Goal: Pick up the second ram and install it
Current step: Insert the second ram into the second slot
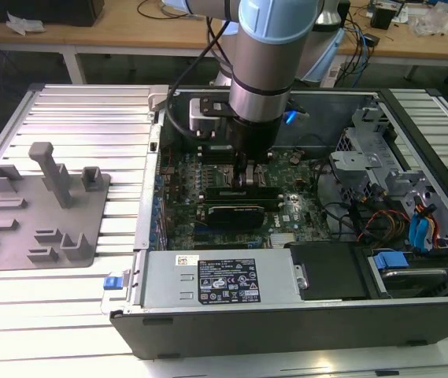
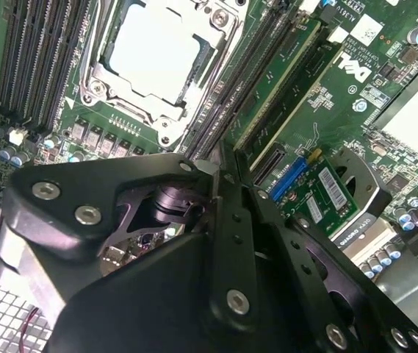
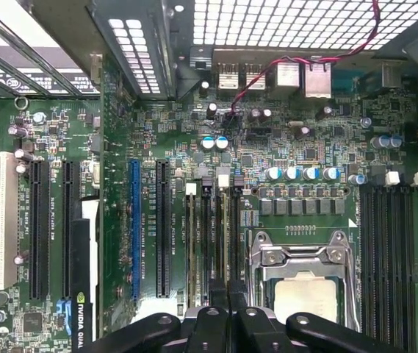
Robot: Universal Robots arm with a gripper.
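A Universal Robots arm (image 1: 275,71) is reaching straight down into an open computer case (image 1: 286,319), its wrist standing upright over the motherboard and its gripper (image 2: 220,168) hanging low at the bank of memory slots (image 2: 242,81) beside the processor socket (image 2: 161,51). In both wrist views the fingers (image 2: 231,220) are lying drawn together, with barely a sliver between their tips. Whether they are pinching a board's edge or merely bearing down cannot be told. In the second wrist view two long green sticks are standing on edge on the side of the slots away from the socket. The one nearer the fingertips, judged to be the second ram (image 2: 276,82), is lying just beside them and running parallel to the slots. The step in hand looks to be the install itself, with the pickup apparently done. Seating is calling for a straight, even downward push along the slot, so that both ends are going home together and neither is riding up tilted.
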